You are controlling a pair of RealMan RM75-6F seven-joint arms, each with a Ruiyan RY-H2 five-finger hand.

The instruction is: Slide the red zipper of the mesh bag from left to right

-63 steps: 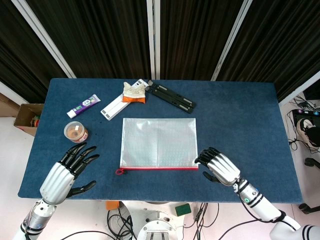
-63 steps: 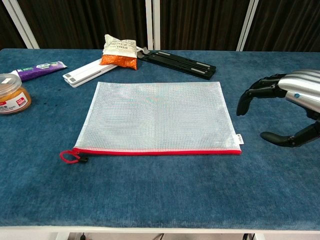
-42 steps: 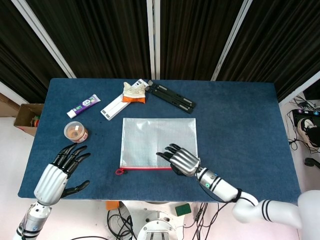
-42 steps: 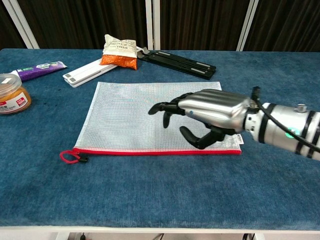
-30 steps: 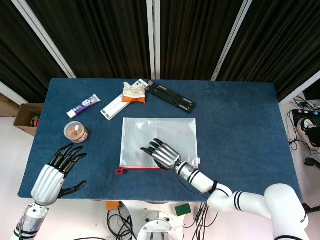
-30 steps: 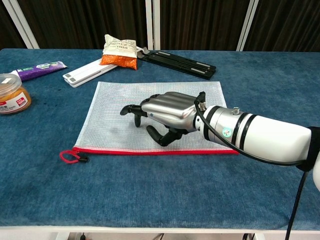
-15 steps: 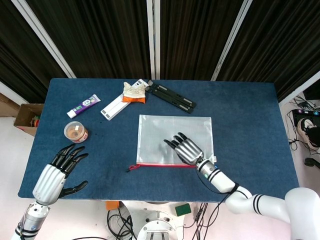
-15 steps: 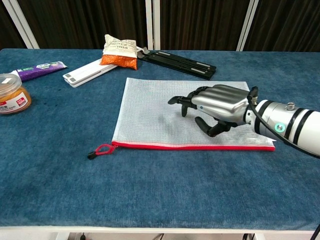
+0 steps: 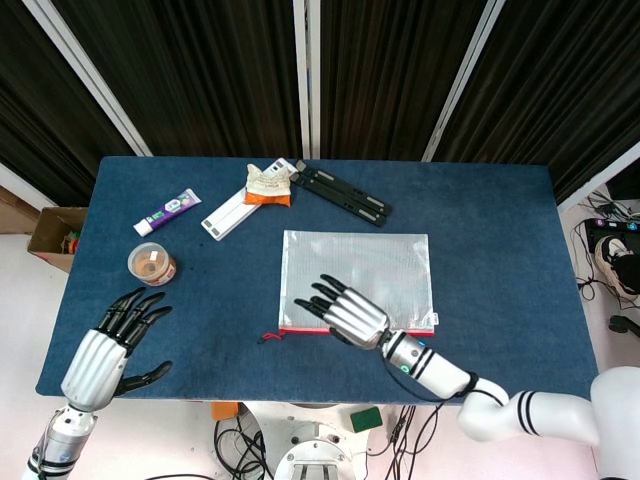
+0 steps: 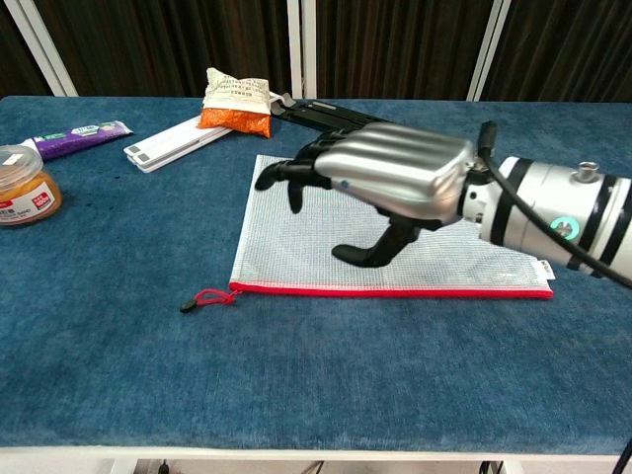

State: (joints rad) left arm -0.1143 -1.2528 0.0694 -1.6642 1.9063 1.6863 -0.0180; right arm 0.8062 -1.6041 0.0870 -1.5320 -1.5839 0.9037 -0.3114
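So the mesh bag (image 9: pixel 357 280) isn't where it was a couple of seconds back. It's been dragged to the right across the table (image 9: pixel 500 230), and it now sits a bit right of centre, flat, red zipper edge (image 10: pixel 395 291) facing the robot. The pull (image 10: pixel 202 297) (little red cord loop with a dark tip) is still at the left end, lying just off the bag's near-left corner. The zipper hasn't travelled along the bag at all; only the bag moved.

The right hand (image 9: pixel 345 310) has swung back left and lifted. It hangs over the bag's near-left part with its fingers spread, holding nothing. In the chest view the thumb reaches down toward the mesh, though I can't tell if it's touching. My guess is it's lining up for the pull, so the real sliding hasn't started.

The left hand (image 9: pixel 105 350) is parked off the near-left corner, fingers apart, empty.

Count of the rest, far-left area: one small jar (image 9: pixel 152 265), one purple tube (image 9: pixel 168 211), one white flat bar (image 9: pixel 240 208), one snack packet (image 9: pixel 268 184), one black bar (image 9: pixel 347 196).
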